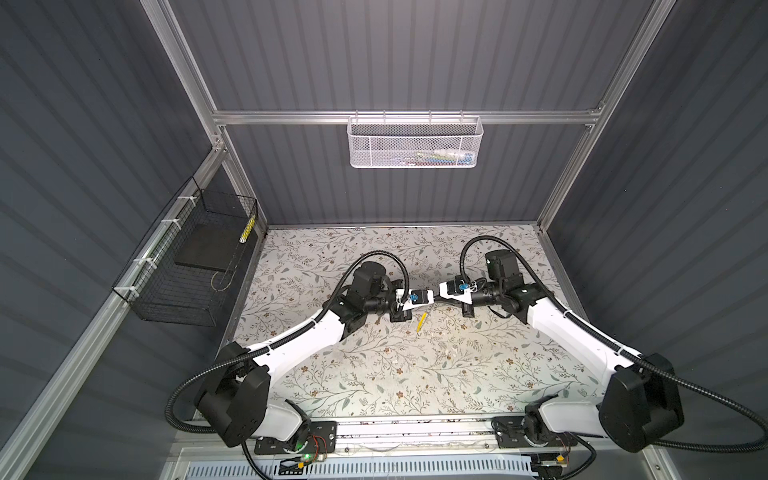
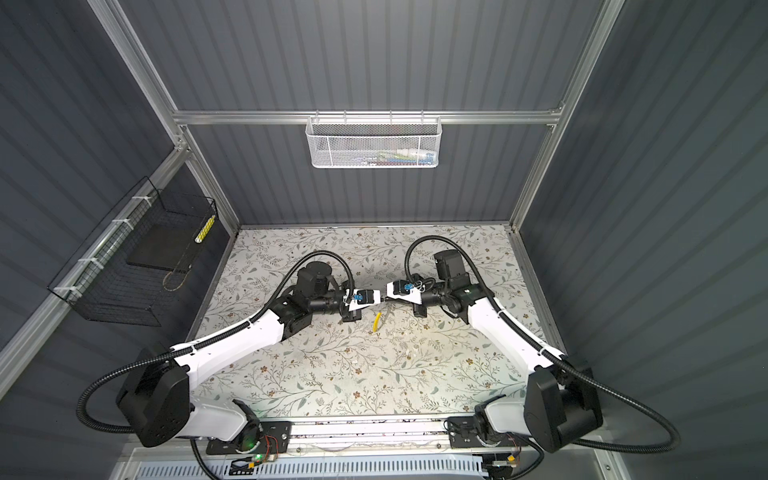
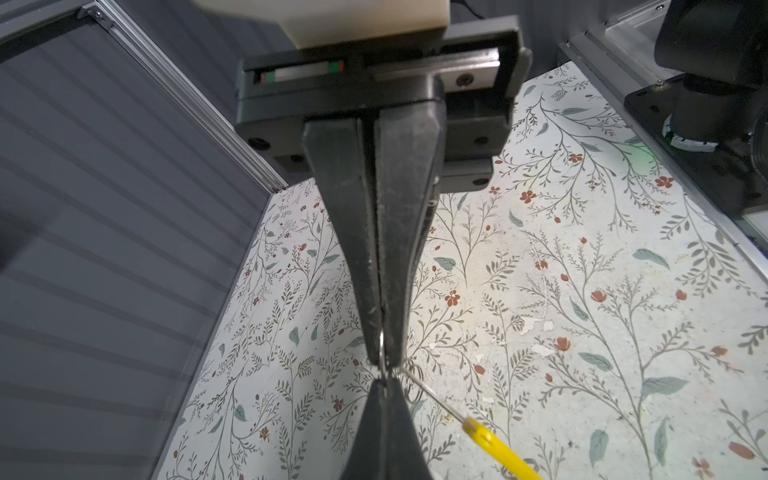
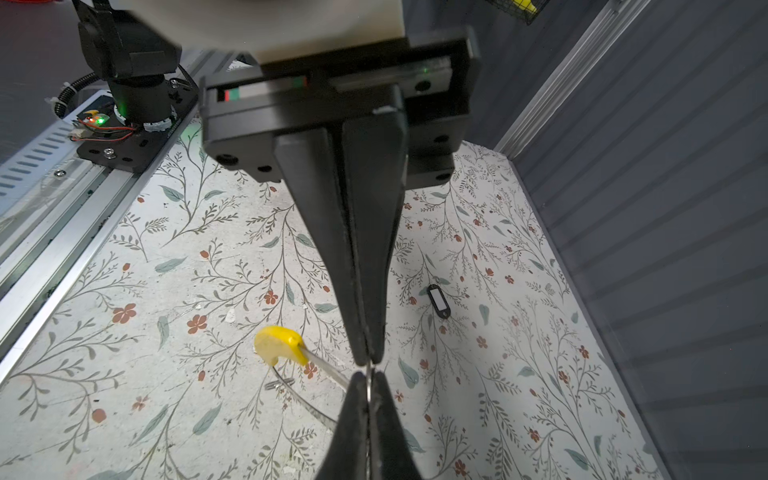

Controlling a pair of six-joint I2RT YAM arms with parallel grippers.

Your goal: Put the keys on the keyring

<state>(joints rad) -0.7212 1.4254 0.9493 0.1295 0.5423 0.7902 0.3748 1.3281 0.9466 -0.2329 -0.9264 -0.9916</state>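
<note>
My left gripper [image 1: 434, 302] [image 3: 383, 361] and right gripper [image 1: 439, 300] [image 4: 368, 360] meet tip to tip above the middle of the table. Both are shut on the same thin grey wire of the keyring [image 3: 432, 395] [image 4: 309, 405], which is held off the table. Its yellow tag [image 1: 421, 322] [image 2: 377, 323] [image 3: 494, 449] [image 4: 277, 341] hangs just below the tips. One of the keys, a black-rimmed oblong tag with a white centre [image 4: 438, 300], lies flat on the table beyond the right gripper. The other key is out of view.
A white mesh basket [image 1: 415, 141] hangs on the back rail. A black wire basket [image 1: 187, 270] hangs on the left wall. The floral table [image 1: 374, 374] has walls on three sides. The arm bases [image 4: 137, 104] [image 3: 706, 124] sit along its front edge.
</note>
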